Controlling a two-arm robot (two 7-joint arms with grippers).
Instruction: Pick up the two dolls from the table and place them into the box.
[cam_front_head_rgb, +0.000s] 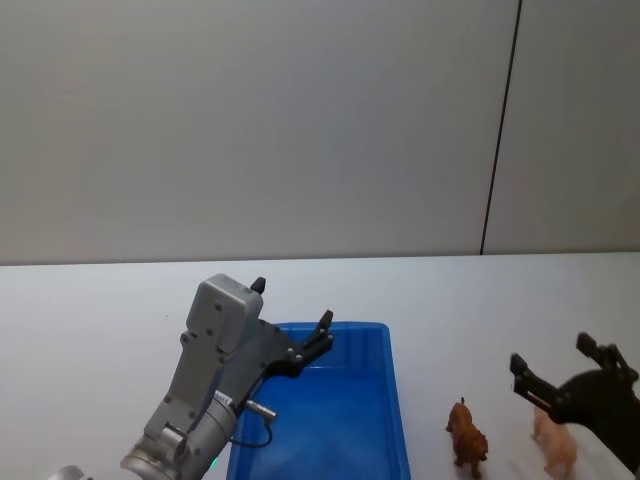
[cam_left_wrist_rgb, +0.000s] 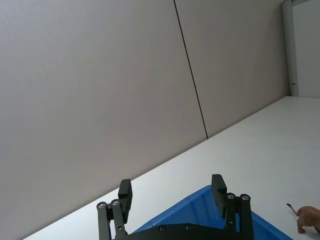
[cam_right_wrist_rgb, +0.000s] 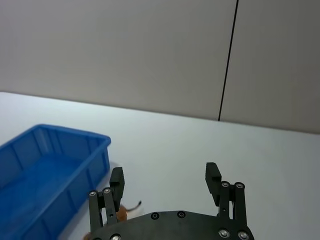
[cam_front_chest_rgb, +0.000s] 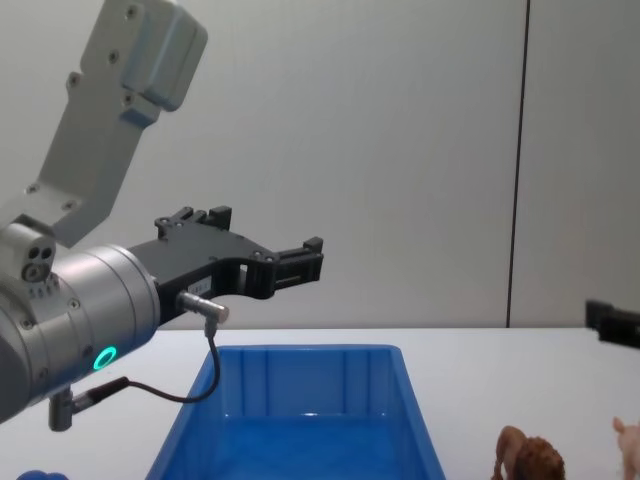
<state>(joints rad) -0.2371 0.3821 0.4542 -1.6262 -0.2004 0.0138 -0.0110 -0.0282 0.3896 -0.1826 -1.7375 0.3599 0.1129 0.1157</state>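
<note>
Brown shaggy lion doll (cam_front_head_rgb: 467, 437) and pale pink pig doll (cam_front_head_rgb: 556, 447) stand lower right; my right pincer (cam_front_head_rgb: 551, 355) gapes wide above the pig, ready to grab; left pincer (cam_front_head_rgb: 292, 303), wide too, hovers over bright blue plastic box (cam_front_head_rgb: 330, 327).

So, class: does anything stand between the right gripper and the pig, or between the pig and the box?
Nothing visible lies between the open right gripper and the pig near it. The lion stands between pig and box; a lifted carry should clear it.

Plain grey back wall (cam_front_head_rgb: 250, 120), one dark vertical seam (cam_front_head_rgb: 500, 130) down its right part.
</note>
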